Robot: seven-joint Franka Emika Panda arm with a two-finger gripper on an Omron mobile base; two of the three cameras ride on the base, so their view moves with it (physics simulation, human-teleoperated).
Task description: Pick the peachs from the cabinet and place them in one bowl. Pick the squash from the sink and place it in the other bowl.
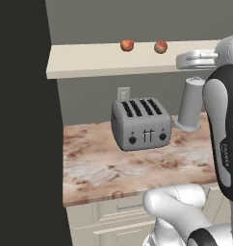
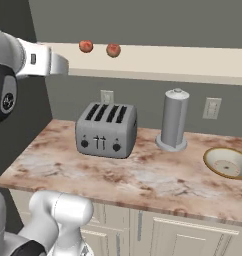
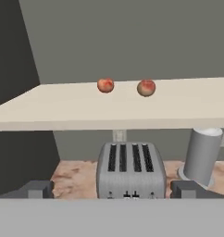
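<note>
Two red-orange peachs (image 1: 127, 45) (image 1: 161, 46) rest side by side on the beige cabinet slab (image 1: 84, 61), toward its back; they also appear as the peachs (image 3: 105, 85) (image 3: 146, 87). My gripper (image 3: 111, 190) is open, its fingertips (image 3: 38, 189) far apart and nothing between them. It hovers in front of the slab's edge, at about slab height and well short of the fruit. A cream bowl with a golden-brown rim (image 2: 208, 159) sits on the counter at the right. The sink, the squash and the other bowl are out of view.
A grey four-slot toaster (image 1: 141, 123) stands on the marble counter (image 1: 104, 168) under the slab. A tall grey canister (image 2: 174, 120) stands to its right. A dark wall (image 1: 22, 144) closes the left side. Wall outlets (image 2: 212, 108) sit behind.
</note>
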